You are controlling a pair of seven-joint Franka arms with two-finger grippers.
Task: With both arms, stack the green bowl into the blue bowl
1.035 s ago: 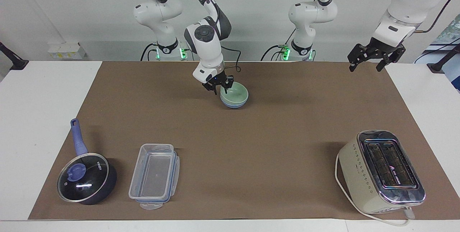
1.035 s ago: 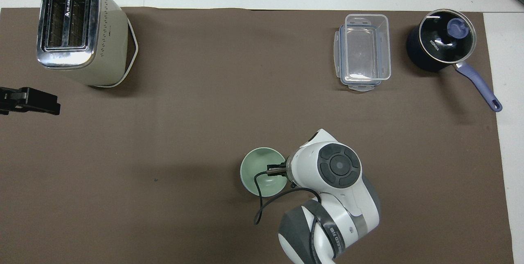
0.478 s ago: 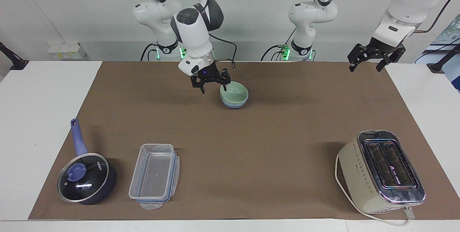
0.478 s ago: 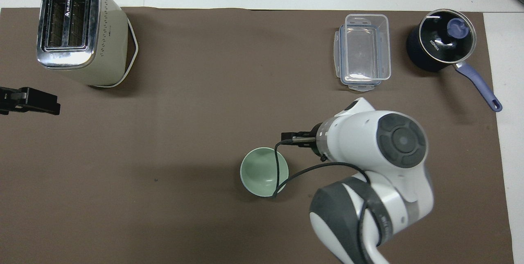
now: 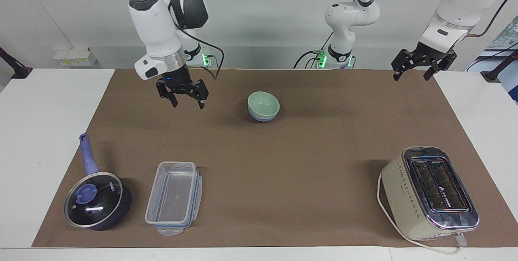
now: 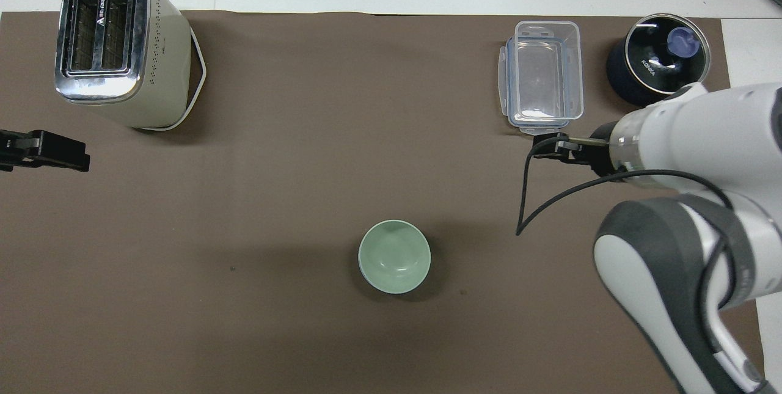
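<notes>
I see right gripper (image 5: 183, 96) fingers spread, empty, over brown mat (image 5: 307, 164). Left gripper (image 5: 423, 68) spread, empty, waiting above the mat's robot-side corner. Green bowl (image 5: 263, 102) sits nested in blue bowl (image 5: 262, 117), mid-mat toward robot edge. Saucepan (image 6: 658, 65) lid reads KONKA.

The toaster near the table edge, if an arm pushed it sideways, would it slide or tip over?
The toaster looks boxy with a broad base, so it would probably slide rather than tip. Its polished metal top could be slippery to grip. The white cord looped around its base might drag or snag.
</notes>
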